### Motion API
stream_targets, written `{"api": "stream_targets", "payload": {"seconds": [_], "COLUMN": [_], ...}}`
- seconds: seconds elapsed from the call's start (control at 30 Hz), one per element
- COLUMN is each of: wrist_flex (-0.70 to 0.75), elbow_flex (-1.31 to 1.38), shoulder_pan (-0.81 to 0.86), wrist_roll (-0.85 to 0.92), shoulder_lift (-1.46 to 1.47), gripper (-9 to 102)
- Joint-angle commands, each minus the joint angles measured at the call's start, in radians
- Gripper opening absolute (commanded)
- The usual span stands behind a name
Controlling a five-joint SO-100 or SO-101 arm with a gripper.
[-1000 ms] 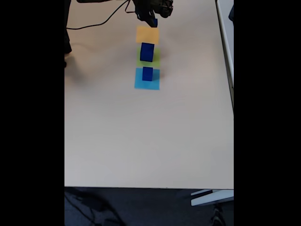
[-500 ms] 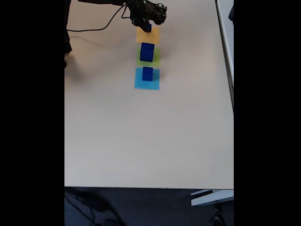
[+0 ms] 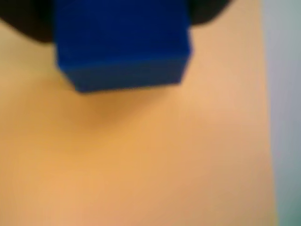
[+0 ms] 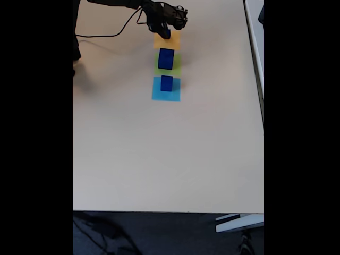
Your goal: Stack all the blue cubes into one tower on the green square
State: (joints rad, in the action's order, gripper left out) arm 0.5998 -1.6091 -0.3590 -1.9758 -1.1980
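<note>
Fixed view: tool [image 4: 166, 31] closed on small blue cube [image 4: 167, 33] over orange-yellow square [image 4: 167, 40] at far end of counter [image 4: 159, 159]. Green square [image 4: 168, 64], carrying large blue cube [image 4: 166, 58], directly nearer camera; medium blue cube [image 4: 167, 83] on light-blue square [image 4: 166, 89] nearer still. Wrist view: cube apparently just above paper; contact unclear through blur.

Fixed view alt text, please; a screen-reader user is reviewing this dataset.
The end effector holds a small blue cube at the orange square near the table's far edge. In a row toward the camera, a large cube sits on the green square and a medium cube on the light-blue square.
</note>
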Motion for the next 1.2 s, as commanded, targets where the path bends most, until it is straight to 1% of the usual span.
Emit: {"api": "stream_targets", "payload": {"seconds": [0.0,0.13,0.33,0.6,0.67,0.73,0.93,1.17], "wrist_flex": [0.008,0.018,0.031,-0.018,0.0,0.057,0.161,0.179], "elbow_flex": [0.071,0.114,0.19,0.247,0.282,0.331,0.35,0.202], "shoulder_pan": [0.017,0.008,0.008,0.041,0.066,0.097,0.179,0.241], "wrist_roll": [0.023,0.017,0.021,0.058,0.092,0.127,0.236,0.305], "shoulder_lift": [-0.064,-0.054,-0.066,-0.11,-0.115,-0.115,-0.163,-0.256], "gripper": [12,12,17,19,19,19,17,16]}}
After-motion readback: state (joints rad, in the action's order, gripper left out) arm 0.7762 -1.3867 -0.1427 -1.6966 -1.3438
